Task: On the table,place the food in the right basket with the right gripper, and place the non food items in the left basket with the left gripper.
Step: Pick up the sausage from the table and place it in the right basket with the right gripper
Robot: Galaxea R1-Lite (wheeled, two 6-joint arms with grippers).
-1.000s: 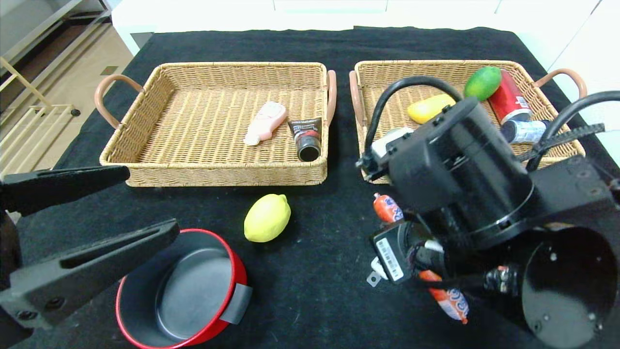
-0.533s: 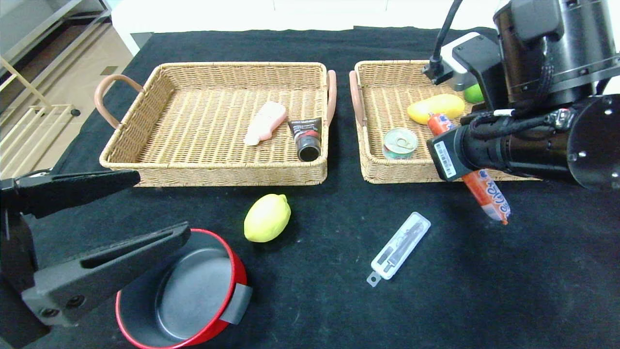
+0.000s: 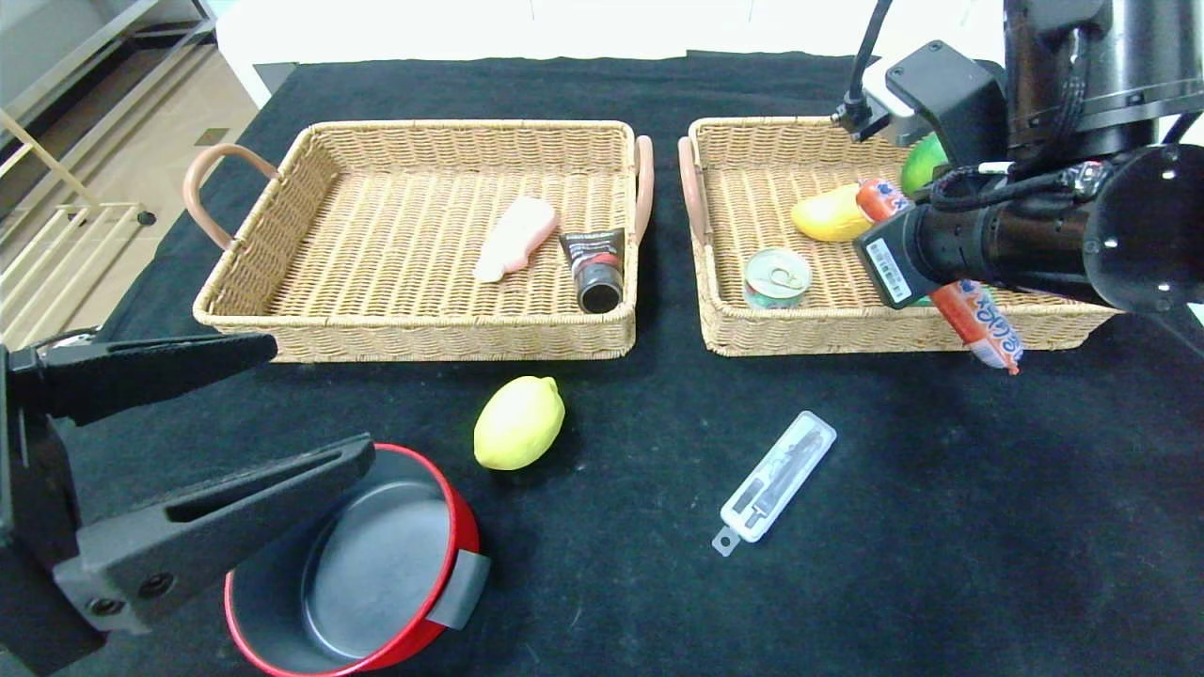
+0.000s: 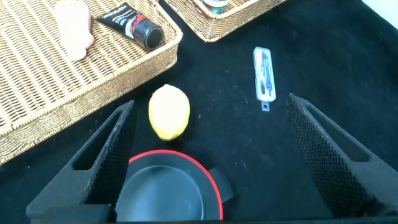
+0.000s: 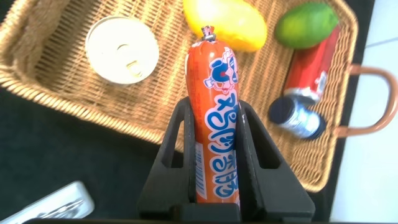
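My right gripper (image 5: 214,106) is shut on an orange sausage (image 5: 214,118) and holds it in the air over the front edge of the right basket (image 3: 800,338). The sausage also shows in the head view (image 3: 983,324). My left gripper (image 3: 320,400) is open and empty at the near left, above a red pot (image 3: 357,564). A lemon (image 3: 518,422) lies on the black cloth in front of the left basket (image 3: 414,334). A clear case with a small tool (image 3: 773,480) lies near the middle of the cloth.
The left basket holds a pink item (image 3: 514,238) and a black tube (image 3: 594,266). The right basket holds a tin can (image 3: 777,276), a yellow fruit (image 3: 832,212), a green fruit (image 3: 922,162), a red can (image 5: 311,62) and a silver can (image 5: 297,116).
My right arm has risen from the near cloth with the sausage and moved back and right to the right basket. The clear case is now uncovered. The left gripper has barely shifted.
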